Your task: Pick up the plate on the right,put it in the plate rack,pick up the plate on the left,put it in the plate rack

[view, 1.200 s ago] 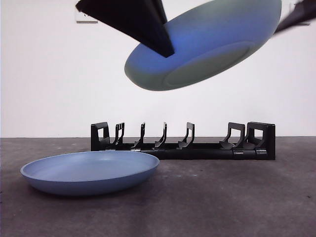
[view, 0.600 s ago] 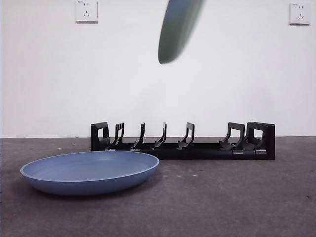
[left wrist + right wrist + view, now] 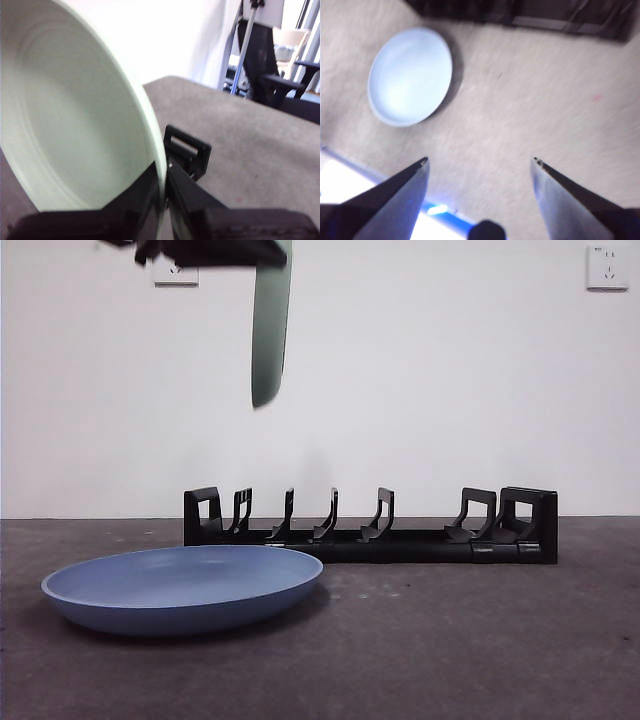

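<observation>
A pale green plate [image 3: 270,330] hangs on edge high above the left part of the black plate rack [image 3: 370,530]. My left gripper [image 3: 240,252] holds it from the left; in the left wrist view that gripper [image 3: 162,176] is shut on the plate's [image 3: 75,125] rim, with one end bracket of the plate rack [image 3: 187,150] below it. A blue plate [image 3: 185,585] lies flat on the table in front of the rack's left end. My right gripper [image 3: 481,160] is open and high over the table, looking down on the blue plate [image 3: 410,75].
The grey table [image 3: 450,640] runs to a white wall with two sockets [image 3: 608,265]. The rack's prongs stand in a row between blocky end brackets [image 3: 528,525]. A chair and frame [image 3: 270,60] stand beyond the table's edge.
The green plate has turned from a tilted, nearly flat pose to standing on edge and moved left. The dark arm tip at the top right has left the front view.
</observation>
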Tool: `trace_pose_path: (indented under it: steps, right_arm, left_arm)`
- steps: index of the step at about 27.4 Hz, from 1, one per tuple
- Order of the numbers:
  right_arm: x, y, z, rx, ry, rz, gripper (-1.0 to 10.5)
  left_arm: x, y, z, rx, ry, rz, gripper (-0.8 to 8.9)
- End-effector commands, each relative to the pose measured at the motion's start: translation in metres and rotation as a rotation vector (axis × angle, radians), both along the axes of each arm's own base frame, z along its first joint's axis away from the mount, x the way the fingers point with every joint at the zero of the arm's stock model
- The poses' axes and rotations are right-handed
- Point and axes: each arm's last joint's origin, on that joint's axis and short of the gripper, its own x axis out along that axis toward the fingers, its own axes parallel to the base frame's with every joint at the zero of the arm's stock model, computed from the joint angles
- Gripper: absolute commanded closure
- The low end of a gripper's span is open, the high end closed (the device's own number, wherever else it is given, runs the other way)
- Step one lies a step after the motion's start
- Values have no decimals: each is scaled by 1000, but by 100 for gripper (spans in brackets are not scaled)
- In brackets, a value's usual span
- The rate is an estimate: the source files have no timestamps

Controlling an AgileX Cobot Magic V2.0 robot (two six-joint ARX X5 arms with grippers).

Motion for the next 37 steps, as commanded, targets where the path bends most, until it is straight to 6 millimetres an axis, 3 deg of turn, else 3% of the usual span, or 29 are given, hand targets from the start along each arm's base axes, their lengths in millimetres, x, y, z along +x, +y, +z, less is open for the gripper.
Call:
trace_pose_path:
  steps: [1,7,16,22,37]
  right_arm:
    - [3,1,-20,20,48,23,604]
    - [3,1,-49,10,134,29,604]
    - [5,2,-50,12,116,29,604]
    - [6,2,-50,13,100,29,604]
    - [10,2,-48,15,59,28,604]
  left_arm:
    - [14,-1,-11,-2,12,5,822]
    - [47,-2,-42,17,62,27,822]
    - [74,-7,-66,61,107,8,822]
    - [81,-9,-84,94,148,24,822]
    - [81,-8,-101,220,199,57,822]
